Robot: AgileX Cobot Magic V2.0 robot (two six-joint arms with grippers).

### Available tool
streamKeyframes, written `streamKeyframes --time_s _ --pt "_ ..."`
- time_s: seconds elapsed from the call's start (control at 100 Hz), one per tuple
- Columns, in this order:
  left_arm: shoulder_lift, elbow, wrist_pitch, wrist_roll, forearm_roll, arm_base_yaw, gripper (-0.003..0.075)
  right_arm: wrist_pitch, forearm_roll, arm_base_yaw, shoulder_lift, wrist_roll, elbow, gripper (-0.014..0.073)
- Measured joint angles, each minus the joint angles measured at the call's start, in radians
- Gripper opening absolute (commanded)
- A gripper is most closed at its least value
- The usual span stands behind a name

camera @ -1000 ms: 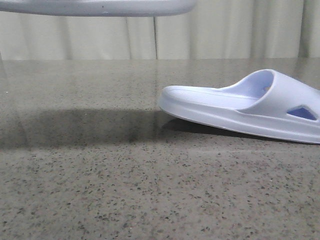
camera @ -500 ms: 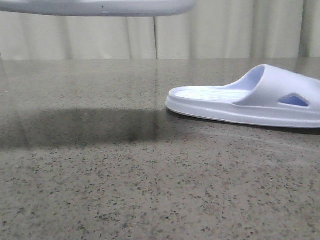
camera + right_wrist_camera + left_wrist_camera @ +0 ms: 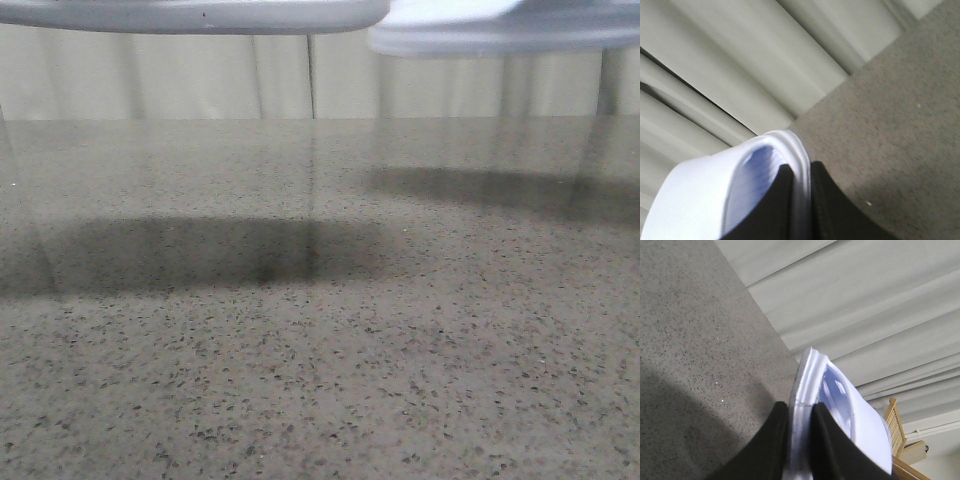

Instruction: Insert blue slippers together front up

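— Since it lay on the bench a moment ago, where's the right slipper?
— Lifted, level with the left slipper. Pale blue-white, thick-soled; my right end effector and left end effector each pinch a rim.

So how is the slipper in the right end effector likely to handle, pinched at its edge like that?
The right slipper probably holds its shape: pinched only at the rim by the right end effector, its sole looks straight in the front view. It is likely light, needing one edge grip. Its smooth moulded surface might slip or pivot.
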Motion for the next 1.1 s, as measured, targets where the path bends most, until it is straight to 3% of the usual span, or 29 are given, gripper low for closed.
streamKeyframes --time_s 0.22,0.62,0.82,1.1 --pt "0.0 0.0 -0.006 0.0 0.002 0.0 0.0015 0.136 0.0 0.0 -0.115 0.0 -0.097 -0.009" --pt "0.0 0.0 -0.006 0.0 0.002 0.0 0.0015 0.575 -0.003 0.0 -0.189 0.0 -0.246 -0.009" --pt "0.0 0.0 0.0 -0.002 0.002 0.0 0.0015 0.662 0.059 0.0 -0.189 -0.022 -0.258 -0.0091" --pt "0.0 0.0 0.046 -0.021 0.002 0.0 0.0015 0.734 0.224 0.0 -0.189 -0.171 -0.258 -0.0091"
